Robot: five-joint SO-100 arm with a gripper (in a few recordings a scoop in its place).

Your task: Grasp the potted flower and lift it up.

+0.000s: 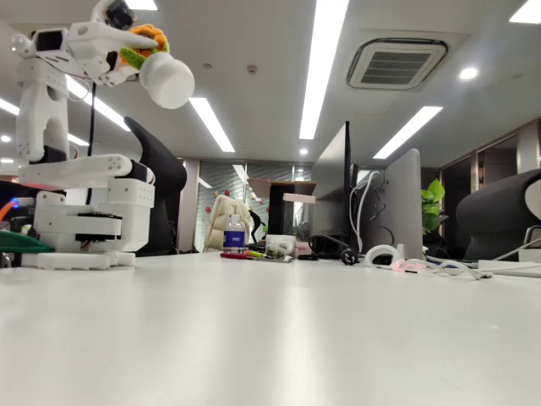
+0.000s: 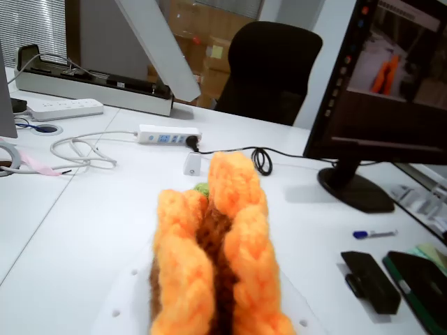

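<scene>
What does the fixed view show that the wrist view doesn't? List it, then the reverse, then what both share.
Fixed view alone: the white arm raised above the table, gripper shut on the flower, its white pot tilted in mid-air; a water bottle and a leafy plant far back.

Wrist view alone: the orange petals close up, a power strip, a monitor, a pen and an office chair.

Both: the flower and the white table.
</scene>
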